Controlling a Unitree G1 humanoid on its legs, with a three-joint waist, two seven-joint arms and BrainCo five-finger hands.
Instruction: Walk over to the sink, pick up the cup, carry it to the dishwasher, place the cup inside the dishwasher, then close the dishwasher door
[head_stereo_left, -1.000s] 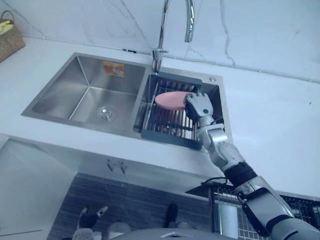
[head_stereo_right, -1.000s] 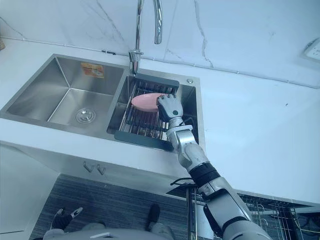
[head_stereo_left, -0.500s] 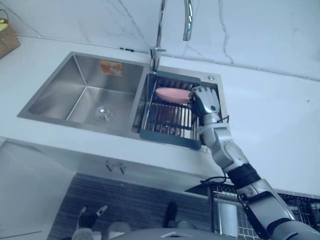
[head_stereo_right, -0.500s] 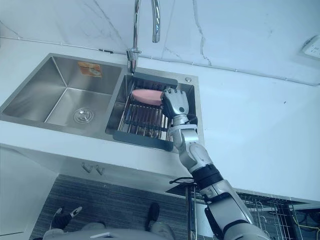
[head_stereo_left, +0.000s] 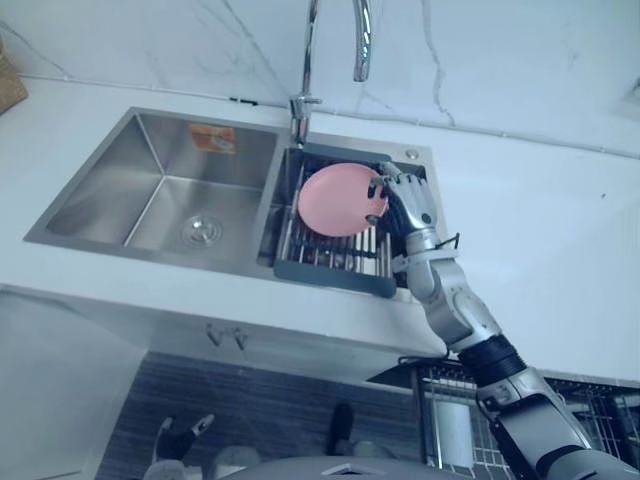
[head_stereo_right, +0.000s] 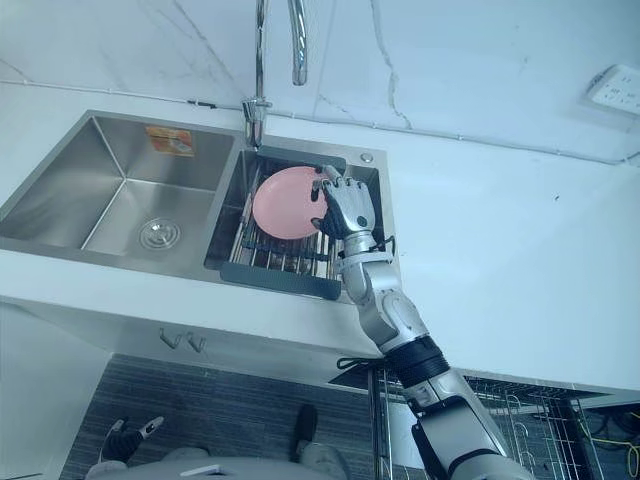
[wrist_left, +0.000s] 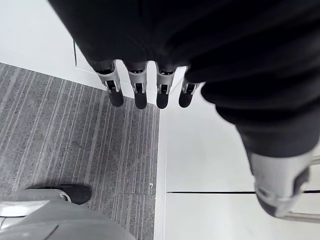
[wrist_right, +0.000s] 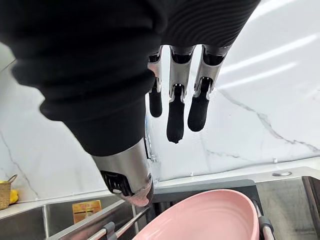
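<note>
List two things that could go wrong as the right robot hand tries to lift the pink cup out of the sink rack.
1. The pink cup lies nearly flat in the dish rack. The right robot hand meets just its right rim, fingers straight rather than curled round it, so it may slip and fall.
2. The tap seems to hang over the rack; a straight lift could knock the cup against it.
</note>
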